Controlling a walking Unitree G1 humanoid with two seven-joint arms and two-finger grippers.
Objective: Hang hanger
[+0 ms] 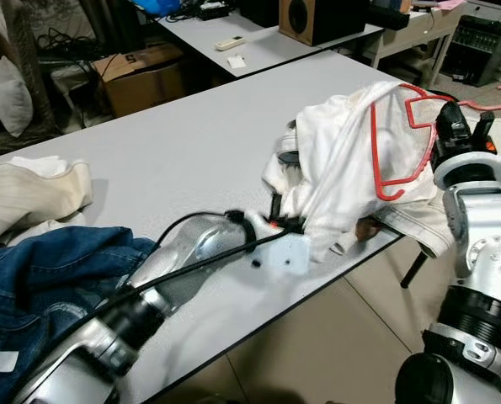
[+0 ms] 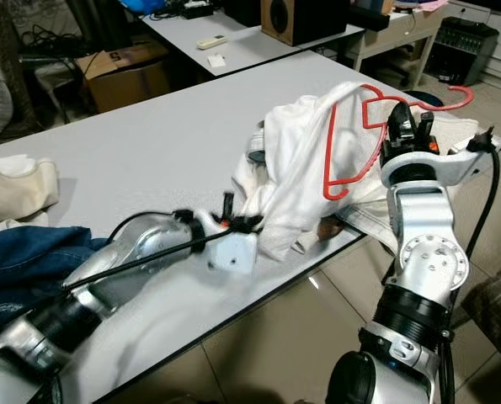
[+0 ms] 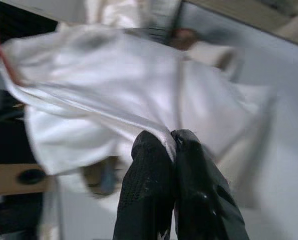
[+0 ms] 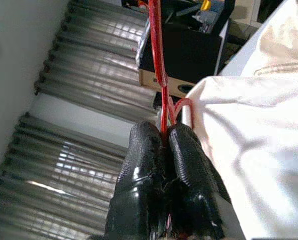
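The red hanger (image 1: 399,139) is lifted above the bench's (image 1: 191,143) near edge, partly inside a white shirt (image 1: 343,168) draped over it. The right hand (image 4: 165,150) is clenched on the hanger's wire. The left hand (image 3: 174,150) lies low on the bench, pinching the shirt's hem. Blue jeans (image 1: 39,278) and a cream garment (image 1: 23,194) lie well apart to the left.

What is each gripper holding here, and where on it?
Left gripper pinches the white garment at its lower edge; right gripper clamps the red hanger at its wire.
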